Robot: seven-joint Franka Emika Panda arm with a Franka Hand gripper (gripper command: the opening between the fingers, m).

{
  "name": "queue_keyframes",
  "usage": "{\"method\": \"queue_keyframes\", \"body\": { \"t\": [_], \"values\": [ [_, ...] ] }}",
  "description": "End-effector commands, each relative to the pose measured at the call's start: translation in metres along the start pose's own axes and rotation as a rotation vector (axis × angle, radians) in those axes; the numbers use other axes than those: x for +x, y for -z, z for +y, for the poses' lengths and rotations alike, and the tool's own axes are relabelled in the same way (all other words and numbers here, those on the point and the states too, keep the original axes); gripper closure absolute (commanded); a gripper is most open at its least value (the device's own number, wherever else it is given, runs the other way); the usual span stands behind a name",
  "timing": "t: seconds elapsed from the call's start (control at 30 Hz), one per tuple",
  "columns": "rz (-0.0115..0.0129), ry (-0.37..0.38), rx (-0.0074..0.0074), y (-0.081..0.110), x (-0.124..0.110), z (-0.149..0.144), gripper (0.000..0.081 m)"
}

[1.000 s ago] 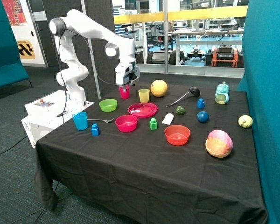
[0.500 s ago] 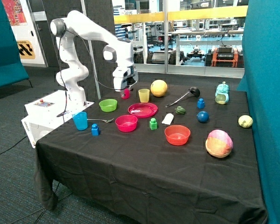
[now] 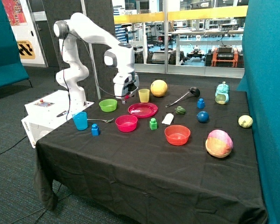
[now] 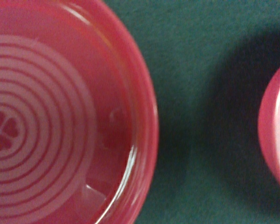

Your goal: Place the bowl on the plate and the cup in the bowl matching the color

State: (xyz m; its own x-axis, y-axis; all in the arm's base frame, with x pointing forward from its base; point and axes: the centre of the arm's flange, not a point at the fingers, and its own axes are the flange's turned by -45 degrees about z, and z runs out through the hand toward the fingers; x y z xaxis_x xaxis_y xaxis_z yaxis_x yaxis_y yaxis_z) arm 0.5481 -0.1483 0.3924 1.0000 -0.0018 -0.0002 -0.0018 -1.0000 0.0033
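Note:
The pink bowl [image 3: 126,123] sits on the black cloth, in front of the pink plate [image 3: 143,110] and apart from it. The plate is bare. The gripper [image 3: 126,95] is low over the table between the green bowl and the yellow cup, in front of the pink cup [image 3: 126,98]. Only a sliver of the cup shows under it. In the wrist view the pink plate [image 4: 60,126] fills much of the picture, with rings and a clover on its bottom. Another curved pink rim [image 4: 276,135] shows at the edge.
A green bowl [image 3: 108,105] and a yellow cup [image 3: 143,95] flank the gripper. A blue cup [image 3: 80,120], spoon [image 3: 101,121] and blue block [image 3: 95,129] lie nearer the front. A green block [image 3: 153,123], orange-red bowl [image 3: 177,135] and yellow ball [image 3: 159,87] lie beyond.
The gripper has come forward and a little down, in front of the pink cup. The cup showed below it before and is now almost covered. Bowl and plate have not moved.

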Motion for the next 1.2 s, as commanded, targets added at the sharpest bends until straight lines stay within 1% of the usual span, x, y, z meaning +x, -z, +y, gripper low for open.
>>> {"method": "queue_keyframes", "body": {
  "t": [0.0,0.07,0.13,0.17,0.27,0.67,1.03,1.13,1.17],
  "values": [
    [0.0002,0.0,0.0033,-0.017,0.013,0.02,0.0657],
    [0.0002,-0.002,0.0033,-0.021,0.015,0.022,0.0699],
    [0.0002,-0.004,0.0033,-0.025,0.015,0.023,0.077],
    [0.0002,-0.005,0.0033,-0.026,0.016,0.024,0.0789],
    [0.0002,-0.003,0.0033,-0.031,0.017,0.025,0.0806],
    [0.0002,0.0,0.0033,-0.043,0.017,0.032,0.0808],
    [0.0002,0.015,0.0033,-0.045,0.015,0.034,0.0808],
    [0.0002,0.017,0.0033,-0.047,0.013,0.034,0.0764],
    [0.0002,0.019,0.0033,-0.048,0.012,0.033,0.0726]
  ]
}}
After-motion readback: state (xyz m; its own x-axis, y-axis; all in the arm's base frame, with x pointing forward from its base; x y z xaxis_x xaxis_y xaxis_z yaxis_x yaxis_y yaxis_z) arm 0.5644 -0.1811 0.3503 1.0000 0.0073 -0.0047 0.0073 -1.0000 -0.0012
